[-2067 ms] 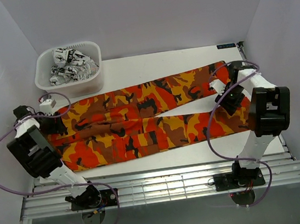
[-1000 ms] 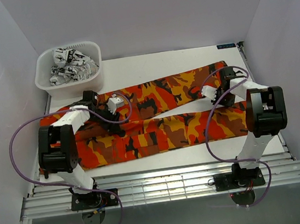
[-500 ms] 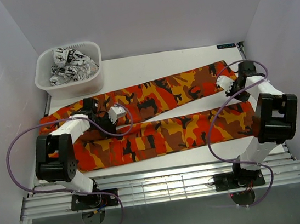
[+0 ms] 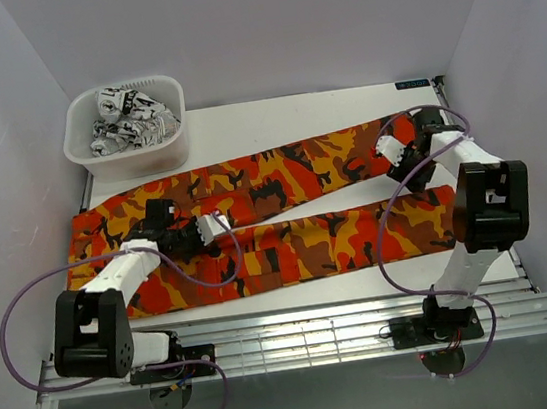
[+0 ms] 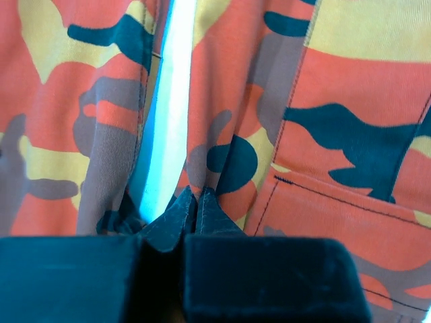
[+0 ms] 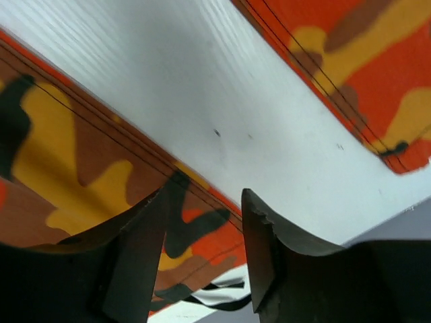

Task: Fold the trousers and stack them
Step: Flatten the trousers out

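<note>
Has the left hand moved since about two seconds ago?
Yes. The left hand has shifted right, away from the white bin, to the crotch of the trousers.

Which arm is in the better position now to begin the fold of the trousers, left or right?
Left, probably. The left gripper has its jaws shut on the trousers beside the gap between the legs. The right gripper is open over the near leg's edge, holding nothing.
</note>
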Controlling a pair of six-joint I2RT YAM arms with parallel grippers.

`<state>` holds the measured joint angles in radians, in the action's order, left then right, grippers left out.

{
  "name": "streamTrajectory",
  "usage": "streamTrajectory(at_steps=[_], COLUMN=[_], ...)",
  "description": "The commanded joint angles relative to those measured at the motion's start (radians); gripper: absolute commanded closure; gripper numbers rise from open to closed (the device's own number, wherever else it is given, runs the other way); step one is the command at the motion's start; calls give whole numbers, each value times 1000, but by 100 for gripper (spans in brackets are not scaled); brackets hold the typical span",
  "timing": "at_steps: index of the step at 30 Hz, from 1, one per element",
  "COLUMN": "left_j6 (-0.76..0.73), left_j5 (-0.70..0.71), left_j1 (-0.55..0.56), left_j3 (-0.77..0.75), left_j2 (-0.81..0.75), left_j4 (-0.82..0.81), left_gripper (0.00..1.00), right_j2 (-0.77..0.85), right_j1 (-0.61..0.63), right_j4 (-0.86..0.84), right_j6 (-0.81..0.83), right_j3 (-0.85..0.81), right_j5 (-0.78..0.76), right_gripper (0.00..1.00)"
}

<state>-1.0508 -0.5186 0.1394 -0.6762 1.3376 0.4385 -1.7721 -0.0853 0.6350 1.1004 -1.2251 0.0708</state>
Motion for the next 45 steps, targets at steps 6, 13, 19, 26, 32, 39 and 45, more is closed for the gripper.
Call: streamTrajectory(at_steps=[6,13,19,26,32,39,45], left_j6=[-198,-218,-193,-174,-28,101,-133], left_j5=[57,91,91,118,130,-21,-92], left_j1=[20,26,25,26,25,-170,-510], left_j3=[158,202,201,248,183,-139,-276], left_j2=[-175,-186,-184,-227,-218,-226,-78], left_j4=[-144,-175,-201,-274,-304,185,637], left_gripper=[96,89,72,44,28,25,35], right_j2=[-30,-33,5,85,82,236,306], right_j1=[153,180,147,-14,-5,-102,-183], right_j4=[14,-17,-75,-97,-84,66,150], right_j6=[-31,19,6,-1,-71,51,223], right_j3=[71,197,242,193,193,133,237], right_j5=[54,-9,-66,-66,-82,9,-40], right_gripper=[44,54,92,92,35,13,38])
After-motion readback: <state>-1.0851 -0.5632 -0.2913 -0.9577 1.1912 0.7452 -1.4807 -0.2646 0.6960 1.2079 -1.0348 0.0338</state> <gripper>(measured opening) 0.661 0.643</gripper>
